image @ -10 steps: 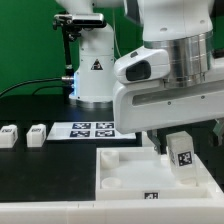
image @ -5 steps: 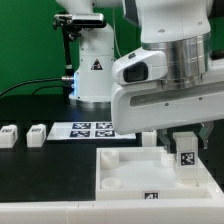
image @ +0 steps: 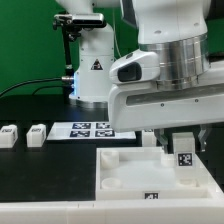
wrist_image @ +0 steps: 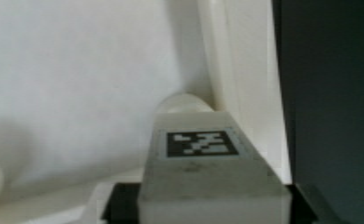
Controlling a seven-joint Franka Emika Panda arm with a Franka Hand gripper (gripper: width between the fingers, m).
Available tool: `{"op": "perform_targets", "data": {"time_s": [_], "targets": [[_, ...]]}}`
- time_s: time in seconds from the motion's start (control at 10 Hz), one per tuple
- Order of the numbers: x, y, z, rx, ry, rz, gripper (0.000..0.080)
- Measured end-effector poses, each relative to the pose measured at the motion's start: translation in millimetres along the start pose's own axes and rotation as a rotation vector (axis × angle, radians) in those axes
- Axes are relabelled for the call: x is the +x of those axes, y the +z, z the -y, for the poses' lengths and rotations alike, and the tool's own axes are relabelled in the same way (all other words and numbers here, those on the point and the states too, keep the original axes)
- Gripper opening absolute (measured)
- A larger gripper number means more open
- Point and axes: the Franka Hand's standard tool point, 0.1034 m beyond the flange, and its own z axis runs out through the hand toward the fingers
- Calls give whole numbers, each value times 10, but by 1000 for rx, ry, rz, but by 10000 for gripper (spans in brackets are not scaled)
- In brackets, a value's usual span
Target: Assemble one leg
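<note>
In the exterior view we see the arm's two-finger gripper point(image: 178, 148) clenched on the small white plastic block-like leg point(image: 184, 159), whose black-and-white square tag faces the camera. The leg hangs upright just over the corner of the large white square tray-like panel point(image: 125, 172) at the exterior view's right. We cannot tell whether it touches the panel. The panel lies on the black table point(image: 45, 168), by the table edge nearest this camera. Behind it, mid-table, lies the thin flat white marker board point(image: 90, 129). A second white peg point(image: 37, 134) and a third white peg point(image: 9, 136) stand side by side near the table's edge at the exterior view's left, well apart from the gripper.

In the wrist view we look along the leg in the grip. Its tag faces the lens, a dark finger point(wrist_image: 330, 100) runs close beside it, and the white panel fills the blurred background.
</note>
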Motion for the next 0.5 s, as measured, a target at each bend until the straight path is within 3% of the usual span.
{"op": "perform_targets", "data": {"time_s": [0.5], "targets": [[9,-13,55,-2,652,6,294]]}}
